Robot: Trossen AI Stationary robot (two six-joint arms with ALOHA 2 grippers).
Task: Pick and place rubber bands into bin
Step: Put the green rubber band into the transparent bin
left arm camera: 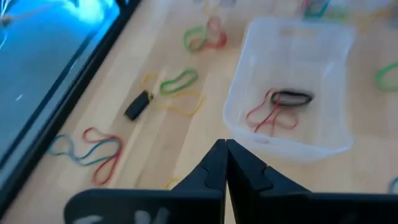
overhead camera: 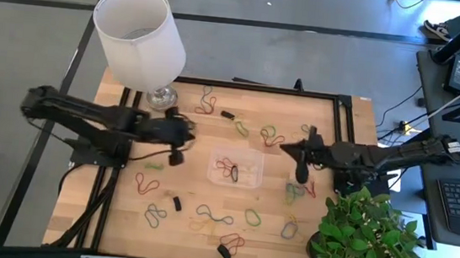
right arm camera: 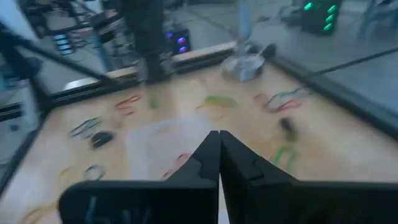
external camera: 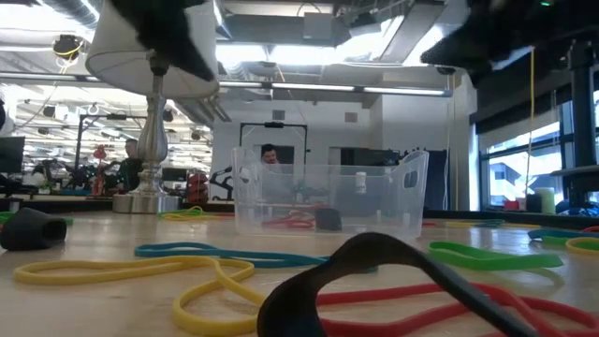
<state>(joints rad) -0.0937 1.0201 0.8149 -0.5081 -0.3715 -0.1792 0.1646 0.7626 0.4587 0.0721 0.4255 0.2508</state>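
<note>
left gripper [overhead camera: 179, 144] hangs just left of the bin [overhead camera: 238, 167], jaws pressed together, nothing visibly pinched. rubber bands [overhead camera: 226, 169] lie in the bin, many more across the tabletop [overhead camera: 206, 196]. reopen before dropping on the next band. right gripper [overhead camera: 298, 158] waits right of it, jaws pressed together.

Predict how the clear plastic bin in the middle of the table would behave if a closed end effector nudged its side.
The bin would probably slide rather than tip: it is shallow and sits flat on the smooth wooden table. It looks light, with thin clear walls and only a few rubber bands inside, so even a gentle push may move it.
</note>
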